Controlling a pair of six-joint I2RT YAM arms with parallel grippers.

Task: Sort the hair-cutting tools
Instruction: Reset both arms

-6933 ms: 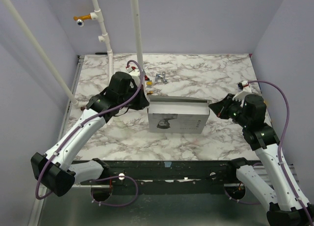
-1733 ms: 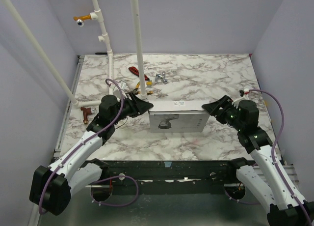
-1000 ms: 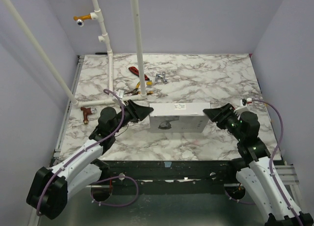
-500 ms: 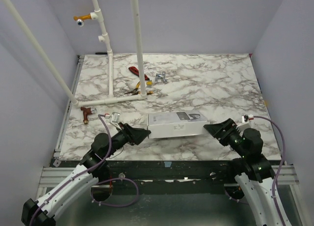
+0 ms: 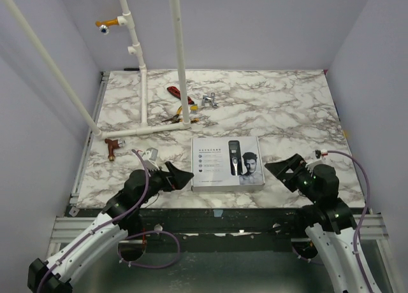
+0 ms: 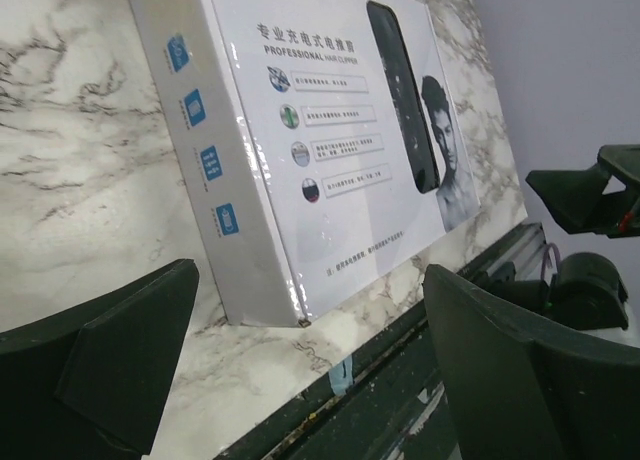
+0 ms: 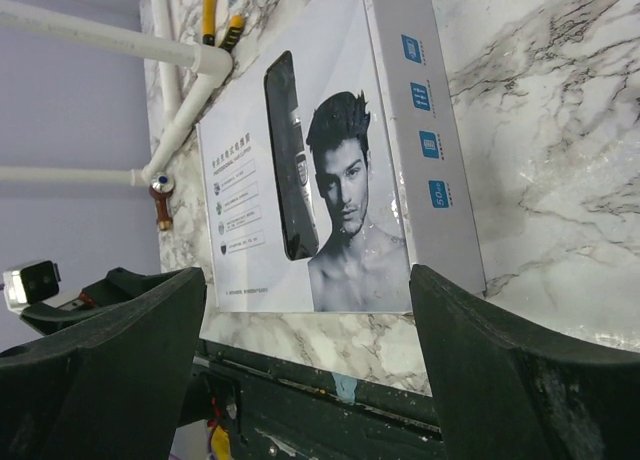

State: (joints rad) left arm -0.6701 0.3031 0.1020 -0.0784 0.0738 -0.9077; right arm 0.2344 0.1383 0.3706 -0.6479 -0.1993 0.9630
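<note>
A closed white box (image 5: 227, 163) lies flat, face up, near the table's front edge. Its lid shows a slim black clipper and a man's portrait. The box also fills the left wrist view (image 6: 330, 130) and the right wrist view (image 7: 300, 180). No loose hair-cutting tools are in view. My left gripper (image 5: 183, 176) is open just left of the box, apart from it, fingers (image 6: 130, 360) wide with nothing between them. My right gripper (image 5: 277, 172) is open just right of the box, not touching it, fingers (image 7: 500, 360) spread and empty.
A white pipe frame (image 5: 143, 95) stands at the back left. Red- and yellow-handled tools (image 5: 178, 102) and a small metal piece (image 5: 209, 101) lie by its post. A reddish-brown T-shaped piece (image 5: 113, 146) sits at the left edge. A black rail (image 5: 217, 216) borders the front.
The box went from being held up off the table between both grippers to lying flat with its printed face up. Both grippers opened, let go of it and drew back toward the near edge.
</note>
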